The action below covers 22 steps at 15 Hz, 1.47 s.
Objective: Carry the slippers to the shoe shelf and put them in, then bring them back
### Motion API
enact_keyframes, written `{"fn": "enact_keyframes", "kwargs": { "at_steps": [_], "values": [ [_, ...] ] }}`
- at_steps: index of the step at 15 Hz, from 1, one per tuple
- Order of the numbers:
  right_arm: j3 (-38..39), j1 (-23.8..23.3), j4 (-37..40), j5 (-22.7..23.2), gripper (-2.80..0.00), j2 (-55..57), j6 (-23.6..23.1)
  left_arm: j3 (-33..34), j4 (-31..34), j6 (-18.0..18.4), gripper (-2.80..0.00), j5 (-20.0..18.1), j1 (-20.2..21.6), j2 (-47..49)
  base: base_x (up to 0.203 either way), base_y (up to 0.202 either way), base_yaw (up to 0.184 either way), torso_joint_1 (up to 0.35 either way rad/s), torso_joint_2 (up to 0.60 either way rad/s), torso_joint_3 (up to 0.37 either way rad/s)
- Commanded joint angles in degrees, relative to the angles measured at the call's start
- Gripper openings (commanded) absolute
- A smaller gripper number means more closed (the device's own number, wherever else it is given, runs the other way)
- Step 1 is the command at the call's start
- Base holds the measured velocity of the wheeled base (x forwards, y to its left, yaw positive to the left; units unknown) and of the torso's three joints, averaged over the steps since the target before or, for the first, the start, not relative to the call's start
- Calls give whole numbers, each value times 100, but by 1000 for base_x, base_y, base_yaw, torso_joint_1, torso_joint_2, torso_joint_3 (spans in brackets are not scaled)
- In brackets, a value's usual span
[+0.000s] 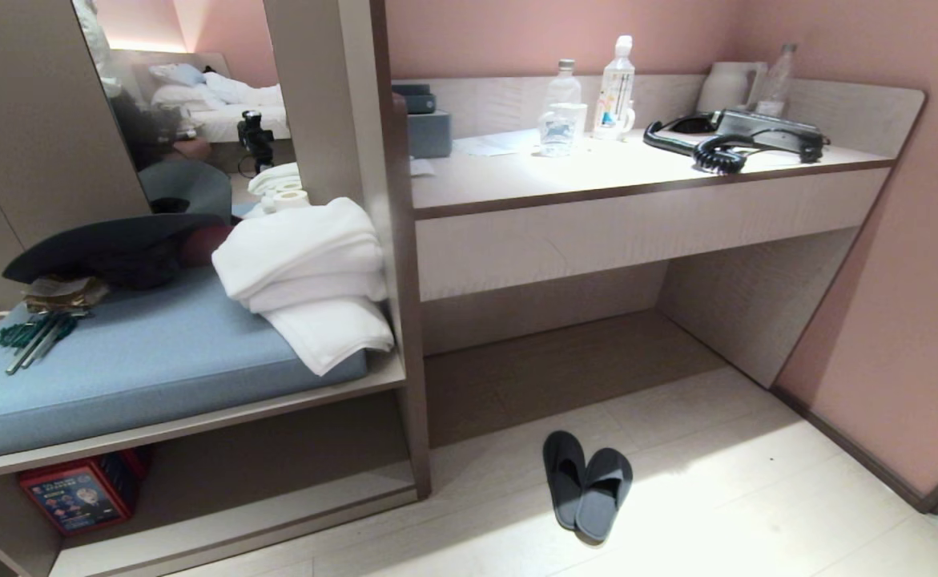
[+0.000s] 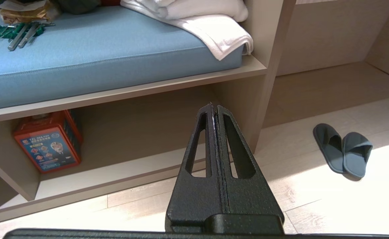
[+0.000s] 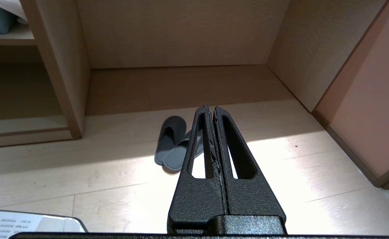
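Head view shows the slippers (image 1: 586, 484) lying side by side on the pale wood floor (image 1: 717, 497), touching each other, toes pointing away from the camera, just in front of the recess under the long pale desk (image 1: 637, 224). They sit to the right of the built-in unit, outside the shoe shelf (image 1: 220, 513), whose low open cubby runs along the floor under the bench. In that cubby, at its left end, a red box (image 1: 80, 493) with a printed front stands leaning against the side wall; the remaining floor of the cubby holds nothing that shows. Above the cubby a blue cushion (image 1: 140, 361) carries a stack of folded white towels (image 1: 308, 276) against the upright panel, a dark hat (image 1: 108, 244) and a bundle of green-handled tools (image 1: 32, 332). On the desk stand two plastic bottles (image 1: 614, 88), a glass (image 1: 565, 124) and a black telephone (image 1: 745, 136).

Neither arm appears in the head view. Left wrist view has the left gripper (image 2: 214, 108) hanging above the floor, aimed at the front edge of the shoe shelf, its two black fingers pressed flat together with nothing between them (the slippers lie well off to one side). Right wrist view has the right gripper (image 3: 211, 109) pointing toward the desk recess, fingers likewise closed and empty, with the slippers on the floor beyond and partly hidden behind one finger.
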<state>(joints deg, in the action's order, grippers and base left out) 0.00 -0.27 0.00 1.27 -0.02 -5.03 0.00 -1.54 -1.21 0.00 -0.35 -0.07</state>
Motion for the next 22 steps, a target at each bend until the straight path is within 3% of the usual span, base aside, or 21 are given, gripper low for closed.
{"fn": "enact_keyframes", "kwargs": {
  "at_steps": [1, 4, 14, 22],
  "values": [
    [0, 0, -3, 2, -280, 10, -10, 44, -4, -2, -280, 0, 0, 7, 0, 0, 0, 0, 0, 0],
    [0, 0, -9, 5, -280, 10, -15, 44, -4, -2, -280, 0, 0, 7, 2, -11, 53, 1, 1, 5],
    [0, 0, -9, 5, -280, 2, -6, 44, -12, 58, -280, 0, 0, 7, 1, -8, 159, 1, 1, 2],
    [0, 0, -9, -4, -280, 5, -6, 44, -12, 42, -280, 0, 0, 7, 0, 0, 0, 0, 0, 0]
  ]
}}
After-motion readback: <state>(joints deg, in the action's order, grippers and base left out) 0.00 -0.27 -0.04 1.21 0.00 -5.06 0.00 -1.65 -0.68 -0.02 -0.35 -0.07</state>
